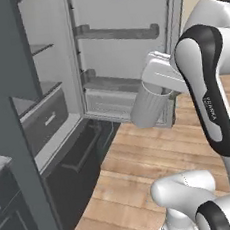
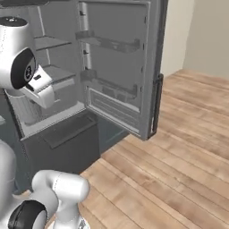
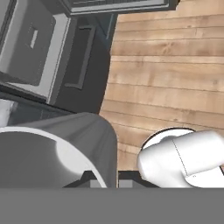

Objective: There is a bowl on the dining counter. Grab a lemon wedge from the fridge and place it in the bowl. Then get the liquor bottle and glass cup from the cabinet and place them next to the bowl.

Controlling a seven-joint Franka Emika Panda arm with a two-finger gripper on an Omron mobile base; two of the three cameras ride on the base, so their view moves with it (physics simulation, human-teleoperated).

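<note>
**Glass cup in the pincer, in front of the open fridge**

From my station, the biggest thing ahead is the fridge [image 1: 7, 98], its upper compartment wide open. In the left base view I see bare shelves inside and a pale grey drawer [image 1: 44, 119] at the bottom of that compartment. The fridge door [image 1: 125, 45] is swung out to the right, its inner side facing me with two door racks across it. In the right base view I see the door's [image 2: 120, 58] dark bar handle on its outer edge. Below the open compartment is the dark lower drawer [image 1: 76, 154] with a long handle, closed. A wooden plank floor [image 1: 143, 174] runs from the fridge toward the base.

The glass cup [image 1: 147, 106] hangs under the hand, in the air before the lower part of the door, roughly upright with a slight lean. In the right base view the glass cup [image 2: 24, 111] sits low against the open compartment. In the hand view the glass cup [image 3: 57, 153] is right against the camera, its rim curving across the lower left.

The pincer [image 3: 105, 178] is pressed nearly together. As far as I can make out, its tips pinch the cup's wall at the rim, one tip inside and one outside. The cup partly hides the contact, so I am not certain.
</note>
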